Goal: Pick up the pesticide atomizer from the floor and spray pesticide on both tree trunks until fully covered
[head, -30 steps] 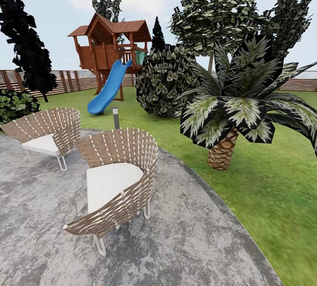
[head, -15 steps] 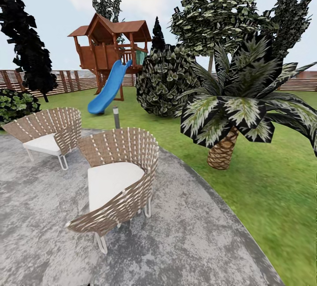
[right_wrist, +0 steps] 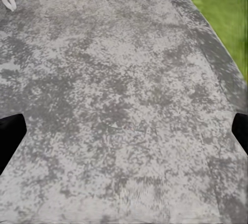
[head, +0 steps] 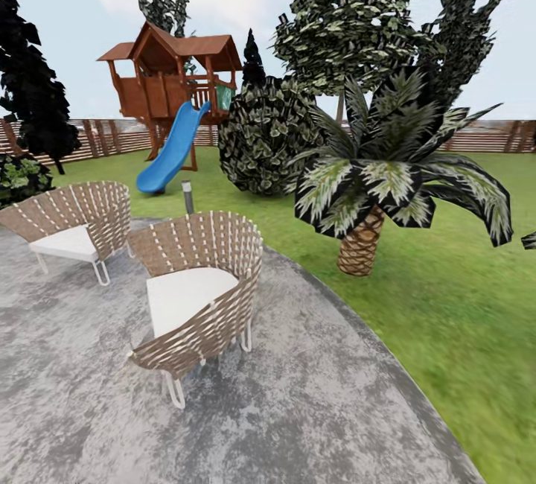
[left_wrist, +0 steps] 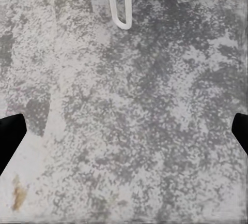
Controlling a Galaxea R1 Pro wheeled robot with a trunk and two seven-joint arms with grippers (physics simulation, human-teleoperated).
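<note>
I am on a grey stone patio (head: 313, 409) at the edge of the garden's lawn (head: 447, 305), which a reddish slat fence (head: 491, 138) rings. The pesticide atomizer is out of view. A tall leafy tree (head: 350, 22) rises behind a scaly-trunked palm (head: 361, 246), with a sliver of its pale trunk (head: 340, 108) showing. My left gripper (left_wrist: 124, 136) hangs open over bare paving, its dark fingertips (left_wrist: 10, 136) wide apart. Also open, my right gripper (right_wrist: 124, 133) is above paving near the grass edge (right_wrist: 217, 6).
Two woven chairs (head: 197, 290) (head: 71, 223) stand on the patio's left; one white chair leg (left_wrist: 120, 6) is close to my left gripper. A round bush (head: 264, 138), a wooden playhouse (head: 167, 74) with a blue slide (head: 171, 153), a short lamp post (head: 187, 197) and a black conifer (head: 30, 97) lie beyond.
The whole head view has shifted left and slightly up, so the camera has turned to the right. More fence and lawn show at the right. Nothing in the garden itself has moved.
</note>
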